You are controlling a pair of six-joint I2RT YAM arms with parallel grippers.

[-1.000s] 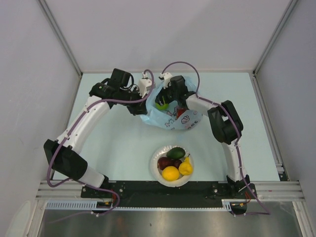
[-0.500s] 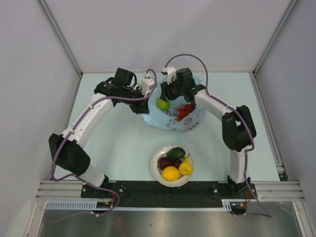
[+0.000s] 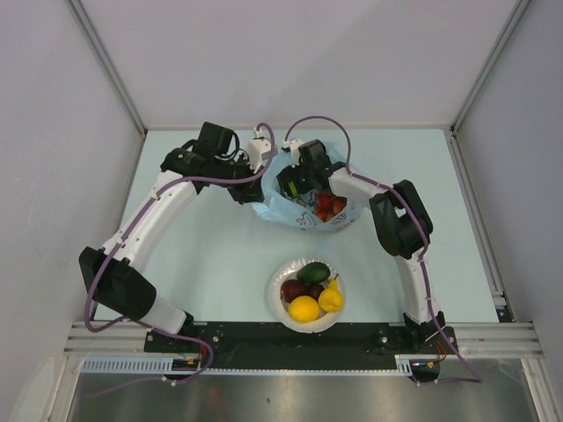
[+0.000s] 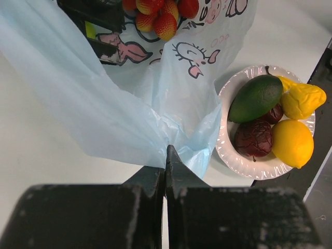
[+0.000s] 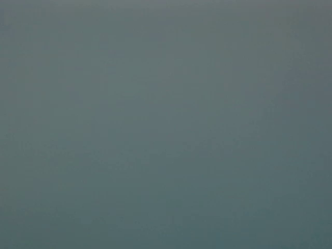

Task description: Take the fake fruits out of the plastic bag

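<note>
We see a plastic bag (image 4: 104,114) that is thin, light blue and crinkly, and we can see a bit through it. The red fruits (image 4: 165,26) inside it look shiny, with tiny dots on them. The white bowl (image 4: 228,150) has a ribbed rim and a soft shine. In it, the lemon (image 4: 293,142) is smooth with fine dimples. The avocado (image 4: 255,97) is smooth and matt. The dark red fruit (image 4: 253,139) is wrinkly and glossy, and the other yellow fruit (image 4: 303,99) is bumpy. The left gripper (image 4: 166,150) is black, matt and scuffed. The table (image 3: 202,255) is pale, smooth and matt. Its near rail (image 3: 493,332) is silver metal.
</note>
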